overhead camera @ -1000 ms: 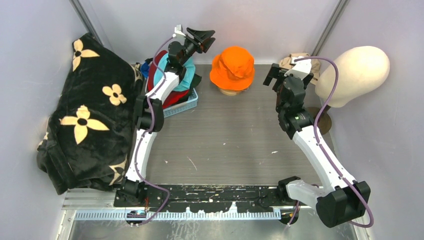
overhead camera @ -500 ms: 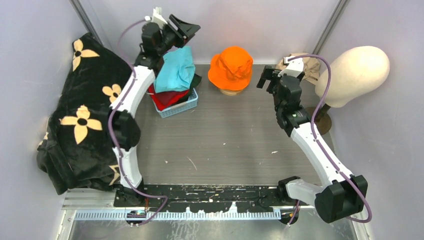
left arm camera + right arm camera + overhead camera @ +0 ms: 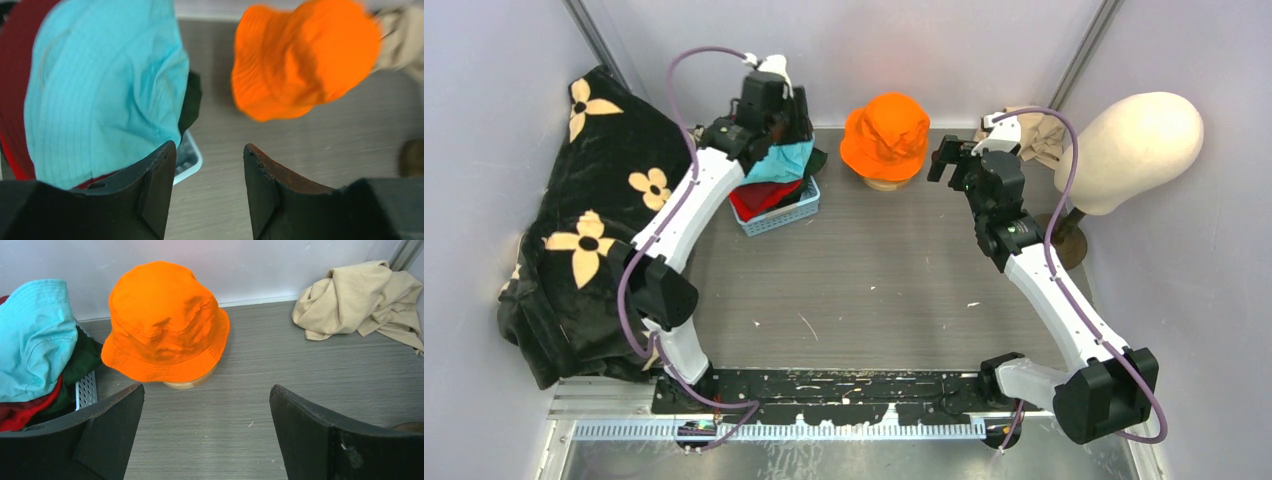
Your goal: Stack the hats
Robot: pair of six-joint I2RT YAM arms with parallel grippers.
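An orange bucket hat (image 3: 887, 135) (image 3: 165, 322) (image 3: 305, 55) sits on a low wooden stand at the back of the table. A teal bucket hat (image 3: 782, 160) (image 3: 100, 90) (image 3: 30, 345) tops a pile with a red hat (image 3: 754, 198) (image 3: 20, 412) and a dark green cap (image 3: 80, 362) in a pale blue basket (image 3: 794, 212) (image 3: 192, 160). My left gripper (image 3: 799, 120) (image 3: 210, 155) hovers open above the basket's right edge, holding nothing. Right of the orange hat, my right gripper (image 3: 944, 160) (image 3: 207, 390) stands wide open and empty.
A beige cloth (image 3: 1039, 135) (image 3: 360, 300) lies crumpled at the back right. Beside it a cream head form (image 3: 1144, 140) stands on a post. A black blanket with cream flowers (image 3: 594, 230) fills the left side. Grey walls close in the back and sides.
My left arm swung back and up, then came forward over the teal hat, its jaws narrowing a little. My right gripper edged left toward the orange hat.
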